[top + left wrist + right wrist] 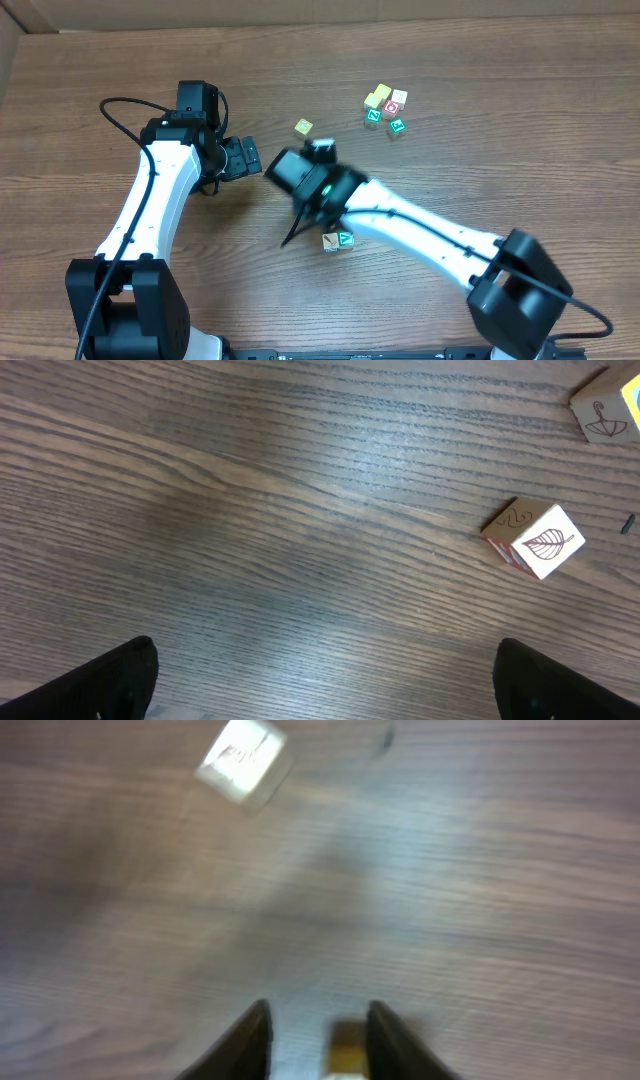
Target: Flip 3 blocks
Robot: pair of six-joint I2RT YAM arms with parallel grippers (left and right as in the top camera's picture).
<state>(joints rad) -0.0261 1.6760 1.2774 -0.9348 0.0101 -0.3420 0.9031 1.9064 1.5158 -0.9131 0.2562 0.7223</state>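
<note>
Blocks (345, 240): several small wooden lettered cubes, all on the counter (480, 60).

Item 1, teal-green block (346, 239), white V-like letter up. It touches item 2 and sits tucked against the right forearm, on the near side.
Item 2, white-faced block (329, 243). Its mark is too small to read.
Item 3, leaf block (535, 540), standing alone, well apart from the pair and short of the cluster of cubes (385, 108) at the far side.

Governing relation: the leaf block lies between the two arms. From the left tool (325, 660) it is ahead and off to the right of the jaw line. From the right tool (318, 1010) it is ahead and off to the left. Overhead, the right wrist looks about as near to it as the left tool does, so neither arm has a plain advantage. A cube has no long axis. This one sits cornerwise to the left jaws, so in my judgement either tool needs a turn or a sideways shift before closing squarely on two faces.

Tool state: the left tool is released, jaws at full spread, with nothing between them. The right tool's jaws are parted. A yellowish block (347, 1045) shows low between them, close to one finger with a clear gap to the other, so it does not appear gripped.

Obscured:
- The right wrist view is smeared and the yellowish block is cut by the frame edge. It cannot be matched to any cube overhead.
- The right fingertips cannot be made out overhead.
- An umbrella-marked cube (605, 405) is cropped at the corner.
</note>
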